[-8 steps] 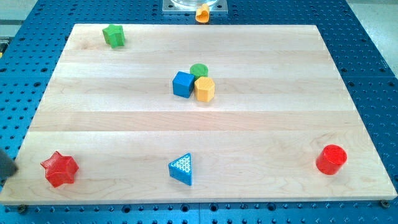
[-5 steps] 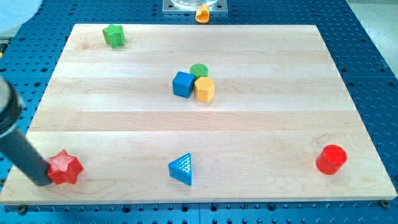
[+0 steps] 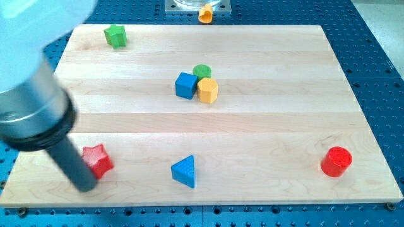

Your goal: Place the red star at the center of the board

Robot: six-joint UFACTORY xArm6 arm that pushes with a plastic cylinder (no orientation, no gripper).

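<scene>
the red star [image 3: 96, 160] is seen near the board's [image 3: 265, 132] bottom left corner, touched on its left side by my tip [image 3: 84, 186]. no jaws are carried by the rod. the blue cube [image 3: 185, 85], green round block [image 3: 202, 71] and yellow hexagon [image 3: 207, 91] are bunched at the middle.

My tip [image 3: 86, 187] touches the red star [image 3: 96, 160] on its left, near the tabletop's [image 3: 265, 126] bottom-left corner.

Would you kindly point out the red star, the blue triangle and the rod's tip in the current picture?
red star [image 3: 98, 159]: camera view, on its top face.
blue triangle [image 3: 184, 169]: camera view, middle of its top face.
my tip [image 3: 85, 186]: camera view, the rod's very end, against the star's left side.
</scene>
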